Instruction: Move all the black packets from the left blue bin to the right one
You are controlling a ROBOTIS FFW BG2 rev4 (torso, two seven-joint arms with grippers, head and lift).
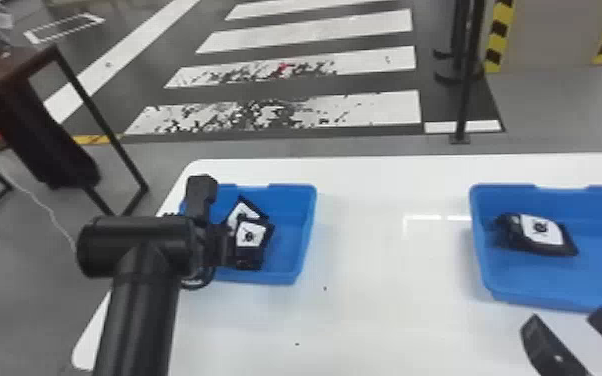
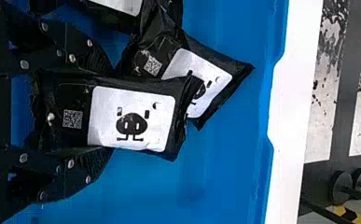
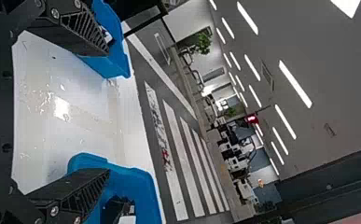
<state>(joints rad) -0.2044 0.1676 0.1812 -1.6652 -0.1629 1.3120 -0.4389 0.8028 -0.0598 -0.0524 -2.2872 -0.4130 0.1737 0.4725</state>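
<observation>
In the head view my left gripper (image 1: 240, 249) is over the left blue bin (image 1: 301, 235), by a black packet with a white label (image 1: 251, 235). The left wrist view has this gripper (image 2: 112, 111) closing on the packet (image 2: 131, 119) by its long edges, label showing. Another black packet (image 2: 206, 77) lies tilted partly behind it, and part of a further one (image 2: 122, 5) is at the picture's edge. A black packet (image 1: 540, 235) lies in the right blue bin (image 1: 520, 292). My right gripper (image 1: 567, 320) is open and holds nothing, in front of that bin; the right wrist view shows its spread fingers (image 3: 82, 186).
Both bins stand on a white table (image 1: 380, 280), with a wide stretch of tabletop between them. Beyond its far edge are a striped floor, a black post (image 1: 465, 85) and, at left, a dark table (image 1: 10, 65).
</observation>
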